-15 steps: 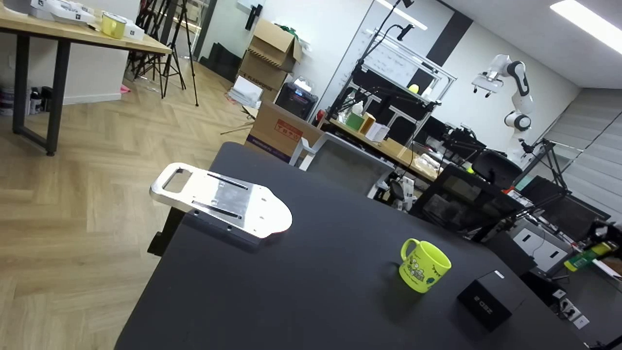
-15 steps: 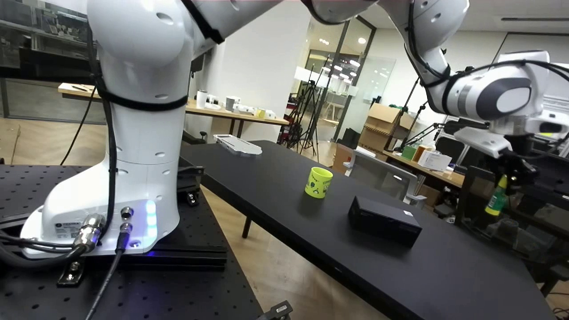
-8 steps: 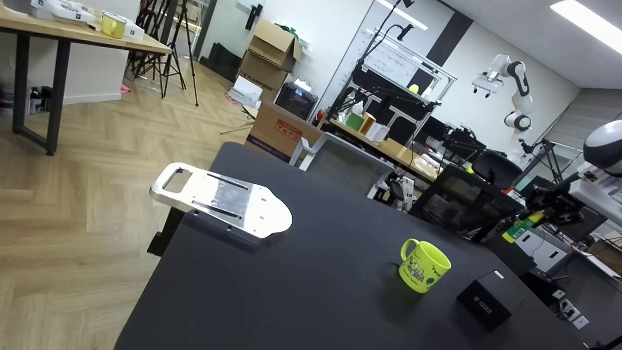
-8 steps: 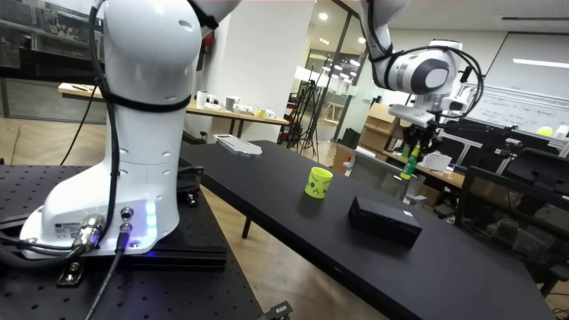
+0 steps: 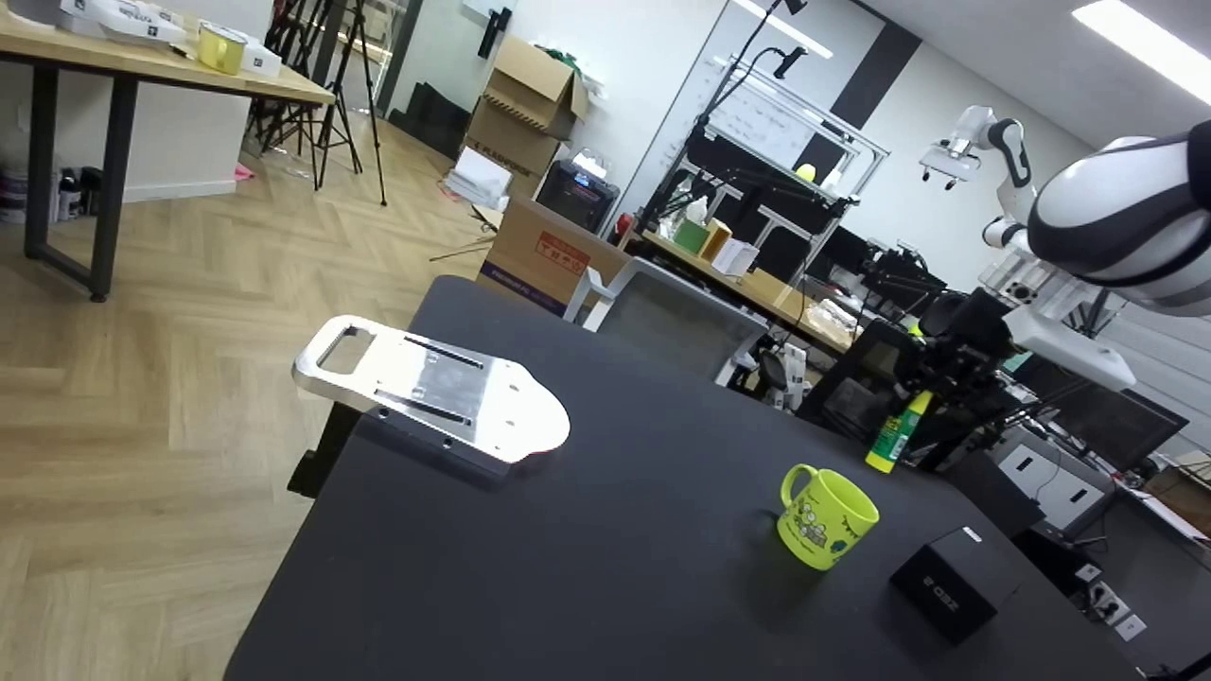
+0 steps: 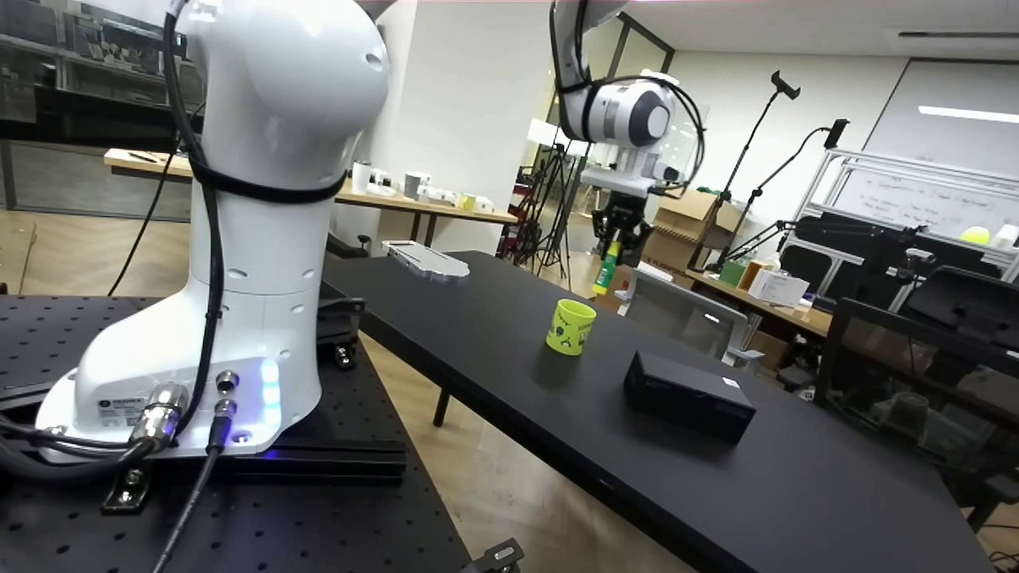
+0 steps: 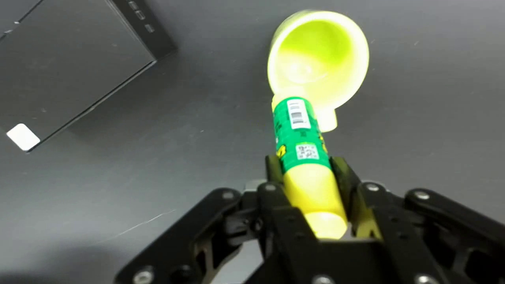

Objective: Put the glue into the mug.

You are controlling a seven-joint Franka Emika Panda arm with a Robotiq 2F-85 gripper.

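Note:
The lime-green mug stands upright on the black table, its handle showing in an exterior view (image 5: 821,525). It also shows in an exterior view (image 6: 568,328) and, mouth up, in the wrist view (image 7: 362,59). My gripper (image 5: 927,386) is shut on the green and yellow glue stick (image 5: 897,435), which hangs tilted in the air. The gripper (image 6: 618,235) and glue (image 6: 607,269) also show in an exterior view. In the wrist view the glue (image 7: 300,126) sits between the fingers (image 7: 304,167), and its lower end overlaps the mug's near rim. The glue is above the mug, apart from it.
A black box (image 5: 957,582) lies beside the mug on the table (image 5: 568,577); it also shows in the wrist view (image 7: 79,59). A silver metal plate (image 5: 445,388) lies at the table's end. A grey chair (image 5: 672,312) stands at the table's edge.
My gripper has carried the glue leftward in both exterior views, from the far right to close above the mug. The mug, the box and the metal plate have not moved.

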